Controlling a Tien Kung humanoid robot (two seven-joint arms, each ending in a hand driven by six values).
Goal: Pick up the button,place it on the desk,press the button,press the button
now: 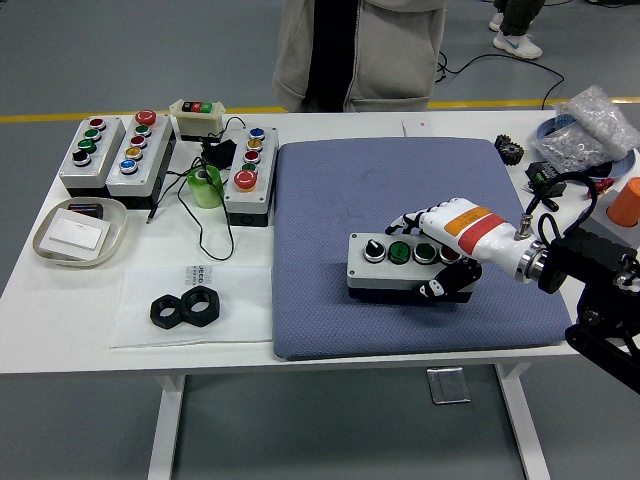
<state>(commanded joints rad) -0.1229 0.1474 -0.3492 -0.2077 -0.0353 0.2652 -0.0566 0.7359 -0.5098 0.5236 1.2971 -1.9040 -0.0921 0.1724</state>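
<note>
A grey button box (400,265) with a black knob, two green buttons and a red one is held just above the blue mat (330,200), near its front middle. My right hand (435,255) comes in from the right and is shut on the box's right end, fingers over the top and thumb on the front side. The left hand is out of view. Other button boxes stand at the left: two grey ones (92,152), (138,158), a small cream one (197,118) and a long one (249,175).
A person (355,50) stands at the far side, hands not shown. A green tape roll (205,186), a white dish (80,232) and two black nuts (186,307) lie at the left. Bags of parts (590,135) and an orange cup (626,200) sit at the right.
</note>
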